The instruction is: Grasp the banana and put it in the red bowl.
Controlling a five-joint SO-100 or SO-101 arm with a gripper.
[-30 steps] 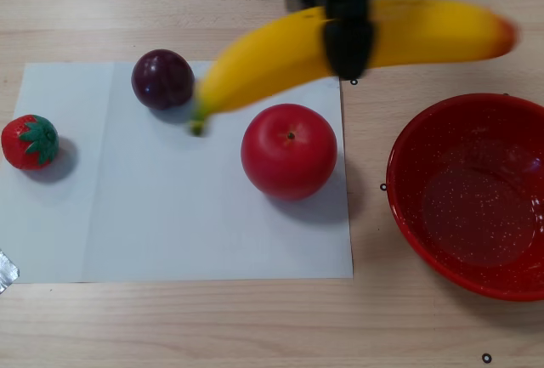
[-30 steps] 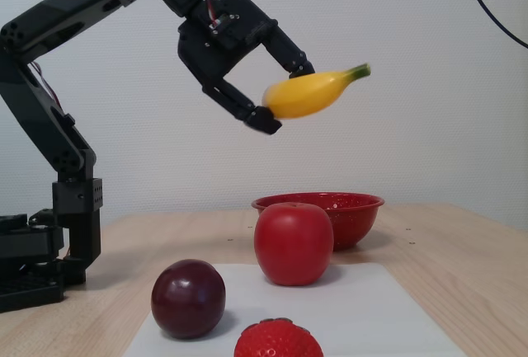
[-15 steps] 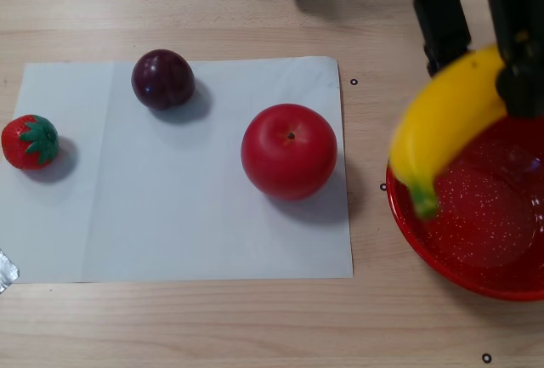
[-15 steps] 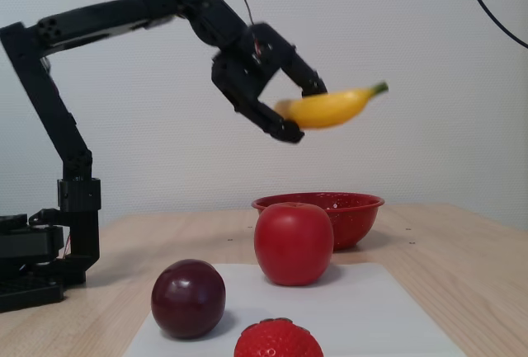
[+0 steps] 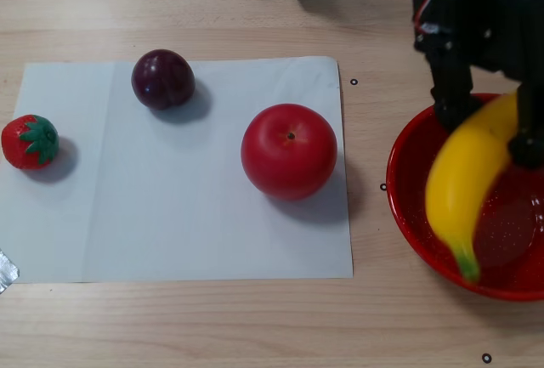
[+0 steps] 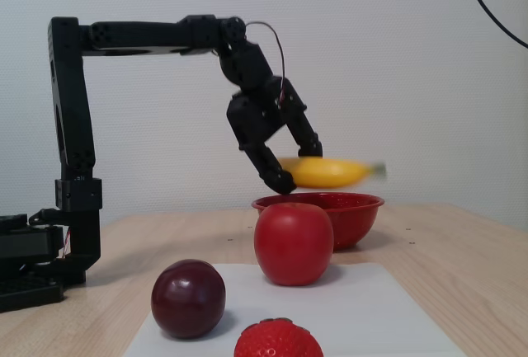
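**Banana held above the red bowl**

Banana [image 5: 470,183] hangs over the bowl [image 5: 412,215], clamped between the two black fingers of the gripper [image 5: 489,130] near its upper end. It is long, curved, glossy yellow and smooth, with a greenish stem pointing toward the bowl's near rim in the other view. In the fixed view the banana [image 6: 330,172] lies roughly level, slightly blurred, clear of the bowl's rim [image 6: 318,201] and not touching it.

The bowl is round, shiny red, with fine pale speckles on its inner surface. It stands on the bare wood-grain table [image 5: 170,325], just right of a white paper sheet [image 5: 170,223] in the other view.

On the sheet sit three rounded fruits with some space between them: a smooth, glossy red apple [image 5: 289,150] with a small dimple at the stem, a dark purple plum [image 5: 162,79] with a dull sheen, and at the left edge a red strawberry [image 5: 30,141] with a green leafy cap.

The arm [image 6: 148,35] is matte black, angular and jointed, reaching out from an upright post.
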